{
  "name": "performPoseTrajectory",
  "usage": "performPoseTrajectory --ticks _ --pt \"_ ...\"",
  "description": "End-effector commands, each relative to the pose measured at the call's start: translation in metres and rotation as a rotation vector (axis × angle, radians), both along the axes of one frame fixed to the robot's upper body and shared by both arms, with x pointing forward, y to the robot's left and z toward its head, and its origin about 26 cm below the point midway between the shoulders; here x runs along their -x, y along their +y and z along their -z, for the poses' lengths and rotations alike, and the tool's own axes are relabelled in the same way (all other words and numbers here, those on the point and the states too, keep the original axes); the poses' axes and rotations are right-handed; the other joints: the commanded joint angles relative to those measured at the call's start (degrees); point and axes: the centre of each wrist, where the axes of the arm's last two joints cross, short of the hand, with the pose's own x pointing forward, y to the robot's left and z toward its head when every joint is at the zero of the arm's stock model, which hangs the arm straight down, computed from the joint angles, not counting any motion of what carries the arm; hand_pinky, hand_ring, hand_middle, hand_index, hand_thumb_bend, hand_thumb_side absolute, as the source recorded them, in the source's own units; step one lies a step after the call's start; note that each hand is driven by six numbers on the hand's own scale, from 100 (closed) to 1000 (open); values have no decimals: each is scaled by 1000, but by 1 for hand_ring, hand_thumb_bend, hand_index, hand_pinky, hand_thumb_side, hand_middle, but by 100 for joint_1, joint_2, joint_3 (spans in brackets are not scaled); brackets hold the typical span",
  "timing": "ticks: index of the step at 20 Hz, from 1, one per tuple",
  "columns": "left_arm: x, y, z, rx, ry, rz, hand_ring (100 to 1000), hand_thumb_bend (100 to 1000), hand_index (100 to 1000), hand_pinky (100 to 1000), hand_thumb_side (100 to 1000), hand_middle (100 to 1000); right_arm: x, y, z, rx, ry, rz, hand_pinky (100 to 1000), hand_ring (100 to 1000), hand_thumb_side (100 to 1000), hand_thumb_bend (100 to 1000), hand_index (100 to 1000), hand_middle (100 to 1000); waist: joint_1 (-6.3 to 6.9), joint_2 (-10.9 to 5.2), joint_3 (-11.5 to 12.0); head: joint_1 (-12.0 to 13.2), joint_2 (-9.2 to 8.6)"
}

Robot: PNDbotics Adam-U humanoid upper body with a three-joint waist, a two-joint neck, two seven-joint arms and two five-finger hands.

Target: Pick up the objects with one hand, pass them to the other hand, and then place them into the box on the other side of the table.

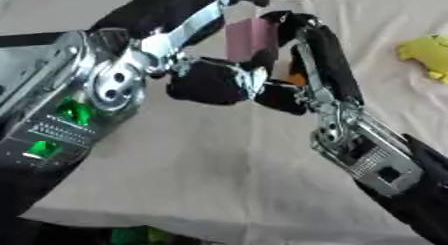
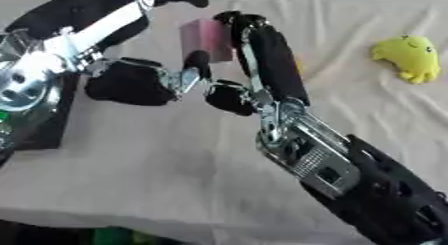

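Where the two hands meet: above the middle of the table [image 1: 219, 184], at about 12 o'clock from the viewer.
Right hand [image 2: 262, 59]: reaches up from 5 o'clock; its long fingers [image 2: 238, 20] curl over the top and right side of the pink block [image 2: 204, 36], so it grips the block.
Left hand [image 2: 131, 83]: comes in from 9 o'clock as a dark bunched mass that meets the block's lower edge; it is open and does not grip the block.
Pink block: held upright in the air between the two hands, at 3 o'clock of the left hand and 10 o'clock of the right palm, clear of the table.
Step in hand: judged to be the pass from one hand to the other, with the block at the point of exchange.
Next move: calls for one hand to take a sure hold before the other lets go, then a carry to the box on that hand's side.
Risk: a release too soon would drop the block onto the table.
Box: a dark, straight-edged shape [image 2: 39, 126] at 9 o'clock, under the left arm, may be it; what it holds is hidden.
Yellow toy [image 2: 407, 56]: lies on the table at 2 o'clock, well apart from both hands, untouched.
Small orange thing [image 1: 297, 79]: shows just behind the right hand; too little is seen to name it.
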Motion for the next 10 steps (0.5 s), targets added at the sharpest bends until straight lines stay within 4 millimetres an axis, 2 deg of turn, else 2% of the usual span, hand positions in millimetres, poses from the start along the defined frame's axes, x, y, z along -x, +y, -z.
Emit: performPoseTrajectory --ticks 1,3,6,7,10 --pt "3 0 -6 -32 107 -51 1000 182 901 971 418 868 1 -5 -4 6 -36 10 289 622 100 100 619 526 -2 -124 14 -17 -11" --pt "3 1 -6 -31 100 -56 1000 203 901 972 364 867 1 -6 -3 5 -38 13 289 621 100 100 618 526 -4 -122 19 -21 -18" --pt "3 0 -5 -34 92 -67 1000 256 899 977 152 868 2 -6 -1 4 -41 14 290 621 100 100 618 526 -2 -124 25 -31 -30" --pt "3 0 -5 -37 92 -70 1000 267 899 978 116 869 2 -7 -1 3 -42 15 291 620 102 100 618 526 2 -124 28 -36 -33" --pt "4 0 -4 -48 104 -85 1000 300 904 982 100 871 2 -7 -1 5 -52 19 294 620 100 100 617 526 17 -126 42 -71 -34"
